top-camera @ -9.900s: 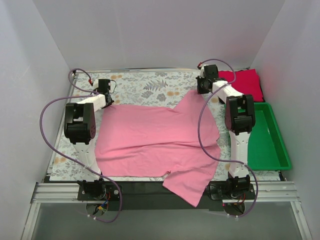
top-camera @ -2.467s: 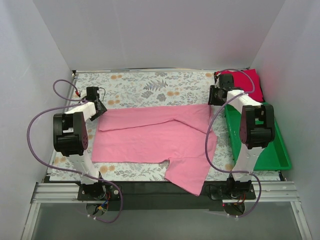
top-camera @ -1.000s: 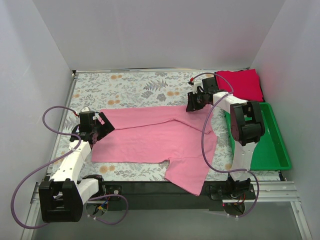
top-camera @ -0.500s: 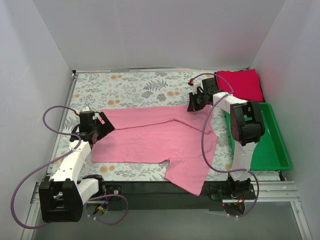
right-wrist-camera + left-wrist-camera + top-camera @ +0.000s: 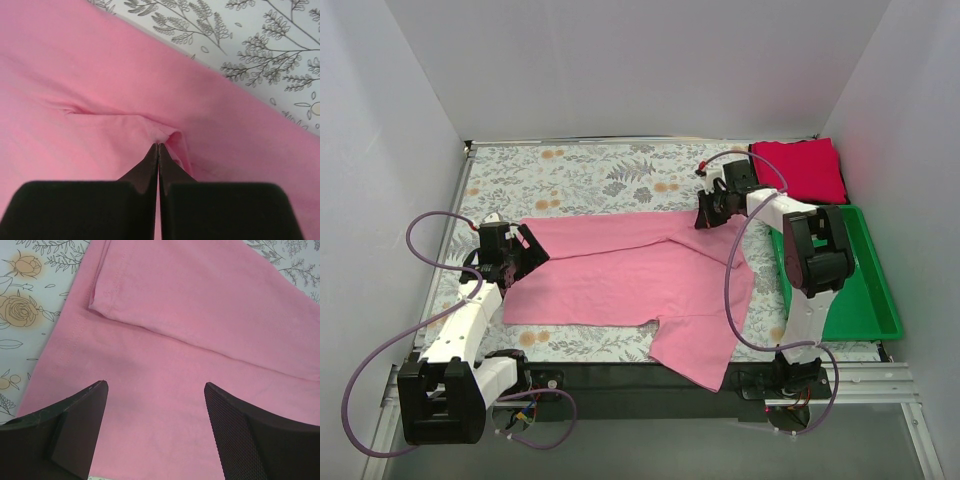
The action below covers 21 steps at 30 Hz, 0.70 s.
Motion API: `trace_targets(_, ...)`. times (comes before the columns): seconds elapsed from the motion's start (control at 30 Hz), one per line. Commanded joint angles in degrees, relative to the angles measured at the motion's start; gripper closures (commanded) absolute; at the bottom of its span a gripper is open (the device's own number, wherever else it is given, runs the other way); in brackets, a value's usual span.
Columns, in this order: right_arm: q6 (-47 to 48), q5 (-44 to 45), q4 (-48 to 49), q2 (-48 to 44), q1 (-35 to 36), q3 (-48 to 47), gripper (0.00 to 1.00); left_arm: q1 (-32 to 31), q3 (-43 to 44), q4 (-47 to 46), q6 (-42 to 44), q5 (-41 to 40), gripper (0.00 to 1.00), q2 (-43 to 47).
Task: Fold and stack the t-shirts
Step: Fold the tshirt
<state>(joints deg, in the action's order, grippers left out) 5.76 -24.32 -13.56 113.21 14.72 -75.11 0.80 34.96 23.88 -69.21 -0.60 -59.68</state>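
One long fold is now made: the far edge of the pink t-shirt [image 5: 630, 265], which lies spread to the left of the green bin [image 5: 850, 280], has been laid over toward the near side. The shirt is now a narrower band, so I judge the next fold can begin. The red t-shirt [image 5: 802, 170] lies folded just behind the bin. The right gripper [image 5: 158, 146] is fully closed on a small ridge of pink cloth at the end nearest the bin. The left gripper [image 5: 155, 390] hangs wide open over the edge farthest from the bin and holds nothing.
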Motion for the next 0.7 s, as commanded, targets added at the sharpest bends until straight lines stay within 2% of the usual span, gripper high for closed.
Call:
trace_targets(0.0,-1.3,1.5,-1.5,-6.0,2.2,2.1,0.99,0.0,1.4,-0.4,0.7,0.1,0.28,0.8)
trace_targets(0.27,-5.4,7.6,-5.7,-12.3,7.2,9.7,0.99,0.0,2.0,-0.3,0.7,-0.2,0.32,-0.1)
trace_targets(0.67,-15.9,7.9,-7.2,-16.4,11.8,15.0,0.99,0.1,1.7,0.3,0.4,-0.5,0.32,0.1)
